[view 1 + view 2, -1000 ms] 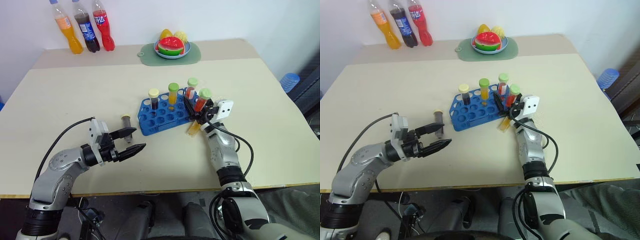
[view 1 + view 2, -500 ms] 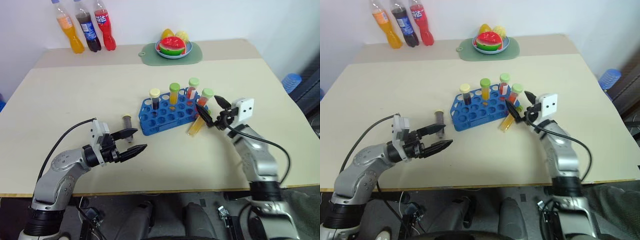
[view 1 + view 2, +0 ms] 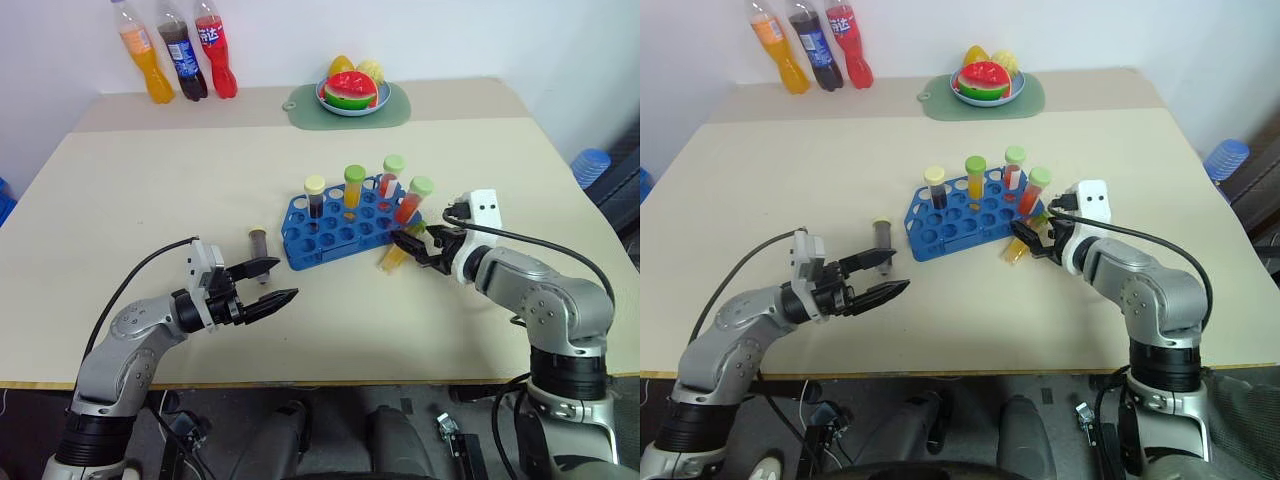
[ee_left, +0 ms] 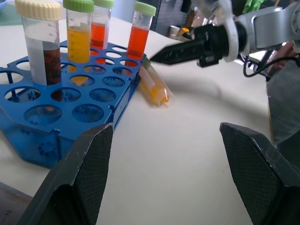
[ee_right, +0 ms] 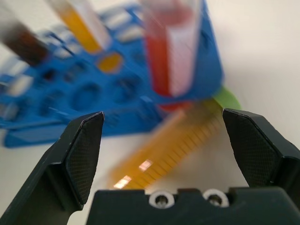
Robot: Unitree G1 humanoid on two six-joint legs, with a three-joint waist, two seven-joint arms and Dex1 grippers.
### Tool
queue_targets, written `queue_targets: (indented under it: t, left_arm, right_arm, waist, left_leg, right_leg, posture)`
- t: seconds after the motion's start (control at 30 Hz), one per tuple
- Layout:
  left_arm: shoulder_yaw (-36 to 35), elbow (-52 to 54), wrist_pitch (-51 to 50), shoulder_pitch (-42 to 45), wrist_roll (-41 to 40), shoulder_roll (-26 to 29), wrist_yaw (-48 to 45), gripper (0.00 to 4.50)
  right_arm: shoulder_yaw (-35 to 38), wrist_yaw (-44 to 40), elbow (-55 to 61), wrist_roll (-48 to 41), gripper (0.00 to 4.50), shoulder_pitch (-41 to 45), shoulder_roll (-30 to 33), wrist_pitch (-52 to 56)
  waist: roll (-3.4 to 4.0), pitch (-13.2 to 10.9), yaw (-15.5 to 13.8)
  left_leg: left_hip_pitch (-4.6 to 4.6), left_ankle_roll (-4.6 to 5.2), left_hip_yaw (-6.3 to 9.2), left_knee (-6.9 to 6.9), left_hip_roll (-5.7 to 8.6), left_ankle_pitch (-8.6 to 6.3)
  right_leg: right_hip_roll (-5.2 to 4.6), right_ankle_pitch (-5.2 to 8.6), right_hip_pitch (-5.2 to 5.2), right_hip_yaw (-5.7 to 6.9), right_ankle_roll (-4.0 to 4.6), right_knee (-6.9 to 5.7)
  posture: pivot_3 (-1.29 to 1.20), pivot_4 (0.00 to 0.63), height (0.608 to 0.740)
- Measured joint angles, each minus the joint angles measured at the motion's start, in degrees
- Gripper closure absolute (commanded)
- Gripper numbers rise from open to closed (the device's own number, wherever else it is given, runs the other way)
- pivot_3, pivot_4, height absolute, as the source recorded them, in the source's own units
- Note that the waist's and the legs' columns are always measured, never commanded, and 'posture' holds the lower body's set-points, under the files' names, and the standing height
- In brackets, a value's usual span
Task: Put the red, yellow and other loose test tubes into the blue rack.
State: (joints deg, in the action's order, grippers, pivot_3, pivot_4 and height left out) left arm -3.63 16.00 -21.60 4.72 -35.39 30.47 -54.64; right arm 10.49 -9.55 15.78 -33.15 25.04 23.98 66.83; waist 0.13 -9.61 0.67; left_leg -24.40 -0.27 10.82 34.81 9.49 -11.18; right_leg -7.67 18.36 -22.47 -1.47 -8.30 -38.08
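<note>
Fingers spread wide on our right gripper, we should straddle the yellow tube lying against the blue rack squarely before closing.

Beige table. Mid-table, blue rack; lying against its right end, yellow tube; just left of rack, dark tube. Behind rack, green mat under fruit plate; far back left of rack, three bottles.
</note>
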Motion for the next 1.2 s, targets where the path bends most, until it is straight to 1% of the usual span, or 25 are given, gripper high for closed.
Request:
queue_targets:
  t: [0.33,0.43,0.53,0.6,0.67,0.77,0.9,1.0,1.1,1.2]
  left_arm:
    - [-0.04,1.95,-0.08,-1.59,-0.1,0.13,1.45,0.72]
    - [-0.04,2.22,-0.17,-1.75,-0.11,0.26,1.93,0.72]
    - [-0.04,2.37,-0.36,-1.86,-0.14,0.38,2.36,0.72]
    - [-0.04,2.52,-0.4,-1.97,-0.15,0.42,2.48,0.72]
    - [-0.05,2.53,-0.41,-2.0,-0.15,0.44,2.6,0.72]
    - [-0.04,2.55,-0.42,-2.0,-0.16,0.44,2.74,0.72]
    - [-0.03,2.56,-0.46,-2.01,-0.19,0.43,2.96,0.72]
    - [-0.01,2.56,-0.51,-2.01,-0.21,0.42,2.96,0.72]
    - [0.09,2.58,-0.59,-1.85,-0.26,0.31,2.97,0.72]
    - [0.14,2.58,-0.65,-1.81,-0.29,0.02,2.99,0.72]
  right_arm:
    - [-3.72,1.15,-3.57,4.56,0.08,2.29,-0.98,0.63]
    - [-4.19,0.51,-4.32,5.19,0.9,2.67,-1.09,0.23]
    - [-5.11,-0.59,-4.45,5.6,2.28,3.32,-0.52,0.23]
    - [-5.12,-1.46,-3.8,5.98,3.27,3.36,0.96,0.31]
    - [-5.12,-2.2,-3.5,6.06,3.27,3.34,2.12,0.52]
    - [-5.14,-2.83,-3.32,6.32,3.27,3.13,2.57,0.71]
    - [-5.48,-4.78,-2.24,6.56,3.27,2.43,6.33,1.57]
    - [-5.5,-5.24,-3.16,7.34,3.27,1.42,7.69,3.73]
    - [-5.93,-5.14,-3.8,7.69,3.27,1.9,7.44,6.13]
    - [-4.2,-4.05,-3.91,7.55,3.27,3.96,3.83,10.05]
  waist:
    - [0.0,0.0,0.07]
    - [0.0,0.0,0.06]
    - [-0.02,0.02,0.07]
    - [-0.08,0.05,0.02]
    - [-0.23,0.14,0.0]
    - [-0.25,0.15,-0.01]
    - [-0.31,0.19,-0.41]
    - [-0.35,0.21,-0.22]
    - [-0.29,0.18,0.13]
    - [-0.3,0.18,0.28]
  left_leg:
    - [0.0,0.0,-0.02,0.03,0.0,0.0]
    - [0.01,0.0,-0.02,0.03,0.0,0.0]
    - [0.04,0.0,-0.01,0.11,0.0,0.0]
    - [0.08,0.02,-0.01,0.18,0.0,-0.01]
    - [0.1,0.02,0.0,0.18,-0.01,-0.01]
    - [0.1,0.04,-0.01,0.17,-0.01,-0.03]
    - [0.08,0.09,-0.01,0.18,-0.01,-0.06]
    - [0.05,0.09,-0.01,0.19,-0.01,-0.06]
    - [-0.03,0.08,-0.05,0.15,-0.02,-0.05]
    - [-0.03,0.08,-0.06,0.08,-0.07,-0.05]
  right_leg:
    - [0.01,0.0,0.02,0.0,-0.01,-0.01]
    - [0.02,-0.01,0.02,0.01,-0.01,-0.01]
    - [0.03,-0.02,0.0,0.02,-0.01,-0.01]
    - [0.03,-0.03,0.0,0.02,-0.01,0.0]
    - [0.03,-0.03,0.01,0.03,0.0,0.0]
    - [0.02,-0.03,0.01,0.03,0.0,0.01]
    - [0.01,-0.03,0.04,0.06,0.0,0.11]
    - [0.01,-0.03,0.04,0.06,0.0,0.1]
    - [0.01,-0.04,0.06,0.01,-0.01,0.06]
    - [0.03,-0.04,0.02,0.01,-0.01,0.06]
  posture:
    - [0.0,0.15,0.74]
    - [0.0,0.15,0.74]
    - [0.0,0.15,0.74]
    - [0.0,0.15,0.74]
    - [0.0,0.15,0.74]
    - [0.0,0.15,0.74]
    - [0.0,0.15,0.74]
    - [0.0,0.15,0.74]
    - [0.0,0.15,0.74]
    - [0.0,0.15,0.74]
